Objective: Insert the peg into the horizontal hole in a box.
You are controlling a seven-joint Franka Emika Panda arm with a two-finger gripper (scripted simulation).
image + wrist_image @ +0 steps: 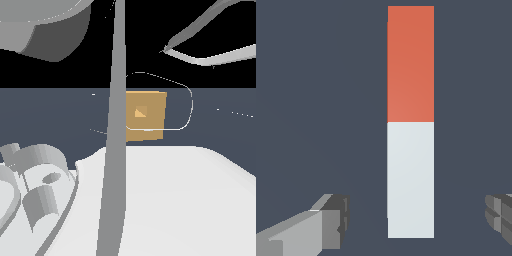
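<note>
The peg (410, 121) lay flat on the dark grey-blue floor (316, 100), its long axis running between the spread fingers (331, 220) of the gripper (418, 220), white end nearest them, untouched. Farther away the box (147, 116) showed its hole (141, 111) against the grey-blue floor.

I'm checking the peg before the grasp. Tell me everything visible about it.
In the wrist view, the peg is a long, slim, flat-faced bar, orange-red along one half and whitish-grey along the other, with a sharp colour boundary. It lies flat on the dark floor, between the open hand's fingers, neither touching it. Nothing else contacts it.
</note>
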